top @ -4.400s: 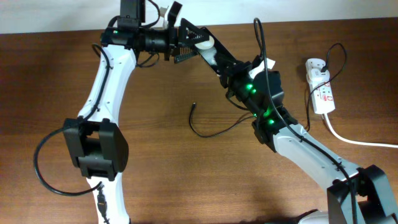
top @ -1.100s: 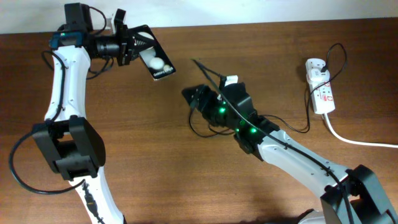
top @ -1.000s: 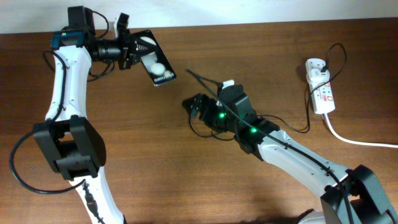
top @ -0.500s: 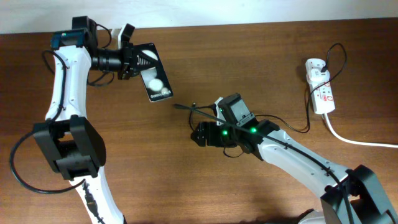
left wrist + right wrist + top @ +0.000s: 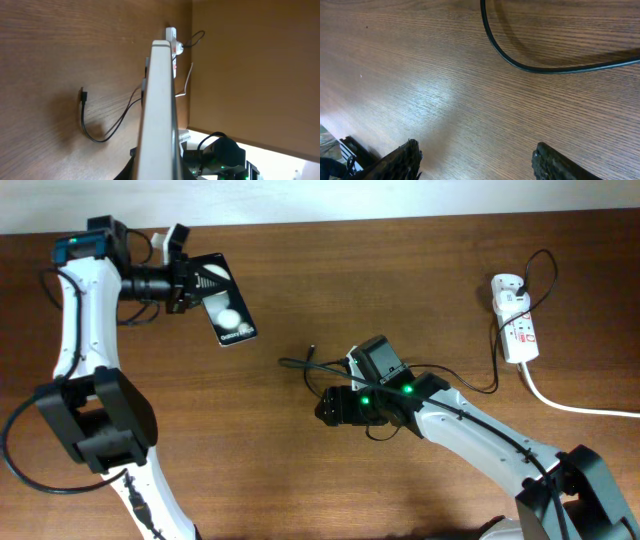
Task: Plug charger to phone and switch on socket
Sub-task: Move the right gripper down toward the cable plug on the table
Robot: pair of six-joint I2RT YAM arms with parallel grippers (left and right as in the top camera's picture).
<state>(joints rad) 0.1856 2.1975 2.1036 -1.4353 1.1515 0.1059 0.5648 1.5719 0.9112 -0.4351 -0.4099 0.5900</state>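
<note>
Overhead, the left gripper (image 5: 192, 280) is up in the far-left part of the table (image 5: 250, 470), clamped onto one end of the phone (image 5: 228, 316). The phone is lifted off the wood and juts out from the fingers, glossy face up, with a round white reflection and a line of tiny text near its free end. From the left wrist camera the phone (image 5: 160, 115) shows edge-on, a pale thin strip running straight away from the lens.

The right gripper (image 5: 327, 406) is near the middle of the table, pointing left, close above the wood. Its wrist camera shows the two dark fingertips (image 5: 402, 159) spread wide with only bare tabletop between them; it grips nothing and touches nothing I can make out.

The charger (image 5: 300, 364) lies loose on the table just beside that arm. Its small connector tip is free, and its thin black cable passes under the arm, then loops out right to the white plug seated in the socket (image 5: 516, 320). The socket lies at the far right edge, well apart from the phone, with its thick white cord (image 5: 575, 407) trailing off right.
</note>
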